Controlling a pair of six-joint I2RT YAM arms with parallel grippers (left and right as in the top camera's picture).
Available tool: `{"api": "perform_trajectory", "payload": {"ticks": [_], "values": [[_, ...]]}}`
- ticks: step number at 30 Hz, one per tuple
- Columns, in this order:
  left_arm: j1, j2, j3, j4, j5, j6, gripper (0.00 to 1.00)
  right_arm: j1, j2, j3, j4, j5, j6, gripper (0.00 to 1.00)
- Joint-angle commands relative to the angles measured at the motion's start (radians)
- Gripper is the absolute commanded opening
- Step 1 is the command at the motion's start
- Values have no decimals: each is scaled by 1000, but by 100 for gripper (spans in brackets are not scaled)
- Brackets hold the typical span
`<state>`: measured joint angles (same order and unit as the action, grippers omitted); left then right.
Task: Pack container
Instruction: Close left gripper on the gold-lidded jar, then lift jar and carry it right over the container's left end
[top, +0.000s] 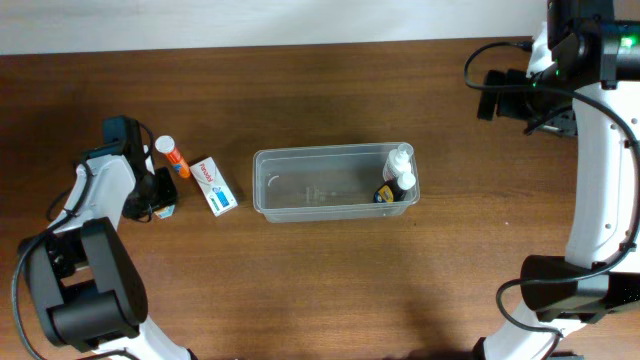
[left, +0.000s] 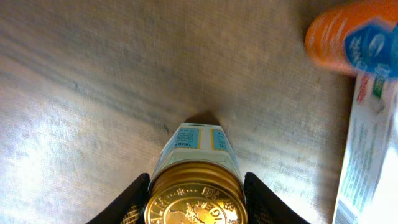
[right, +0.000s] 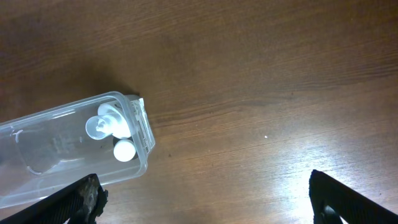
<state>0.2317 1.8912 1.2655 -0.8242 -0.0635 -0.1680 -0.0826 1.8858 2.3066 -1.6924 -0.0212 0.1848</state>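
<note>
The container (top: 335, 200) is a long clear plastic tub at mid-table, with two small white-capped bottles (top: 398, 160) standing in its right end. My left gripper (left: 196, 190) is shut on a gold-lidded jar (left: 194, 146) with a blue and white label, one finger pressed against each side of the lid. The jar stands on the table at the far left, under that gripper (top: 160, 197). My right gripper (right: 208, 199) hangs wide open and empty over bare wood, beside the container's right end (right: 142, 163). Overhead, it is at the back right (top: 490, 98).
An orange tube (top: 172, 153) with a white cap and a white box (top: 214, 185) lie between the jar and the container. In the left wrist view the tube (left: 348, 37) and the box (left: 367, 155) are at the right edge.
</note>
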Motion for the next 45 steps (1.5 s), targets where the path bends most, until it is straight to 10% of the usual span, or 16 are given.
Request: {"api": "perform_trajectory", "payload": {"ticks": [1, 27, 45], "values": [[7, 8, 11, -47, 19, 11, 23, -3, 2, 7, -3, -5, 6, 98], [-20, -293, 202, -366, 19, 6, 20, -3, 2, 7, -3, -5, 6, 98], [-484, -444, 262, -320, 14, -63, 19, -3, 2, 7, -3, -5, 6, 98]]}}
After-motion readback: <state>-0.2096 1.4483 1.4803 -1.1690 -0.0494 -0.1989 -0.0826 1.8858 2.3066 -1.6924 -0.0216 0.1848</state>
